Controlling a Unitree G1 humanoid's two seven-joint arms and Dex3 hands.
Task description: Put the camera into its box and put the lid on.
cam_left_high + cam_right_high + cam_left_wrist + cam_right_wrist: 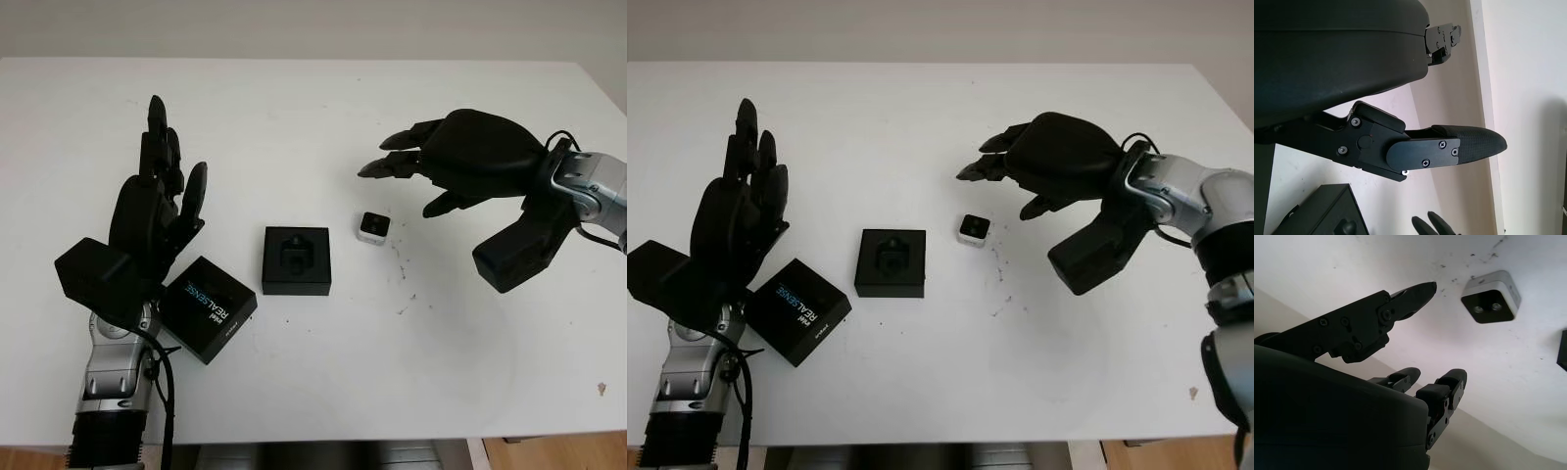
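Camera [373, 227] lies mid-desk [313, 392], just beside the open box [297, 259] on its side nearer the desk's right edge; lid [208, 308] sits nearer the left edge. Right robot hand [411, 174] hovers above the camera, open, holding nothing. Left robot hand [157, 211] open beside the lid. Recommendation: descend squarely, pinch the camera's opposite faces, avoid nudging the box.

We're looking at a smooth matt white desk [313, 392] with a few dark scuff specks [402, 284] on it. The box [297, 260] looks matt black with a foam-like insert, and the lid [208, 308] is matt black card with printed lettering. The camera [373, 227] has a silvery, satin metal-looking shell and a dark face. Both the left hand [157, 211] and right hand [460, 157] are matt black plastic, with finely textured fingertips [1479, 142] and small metal screws.
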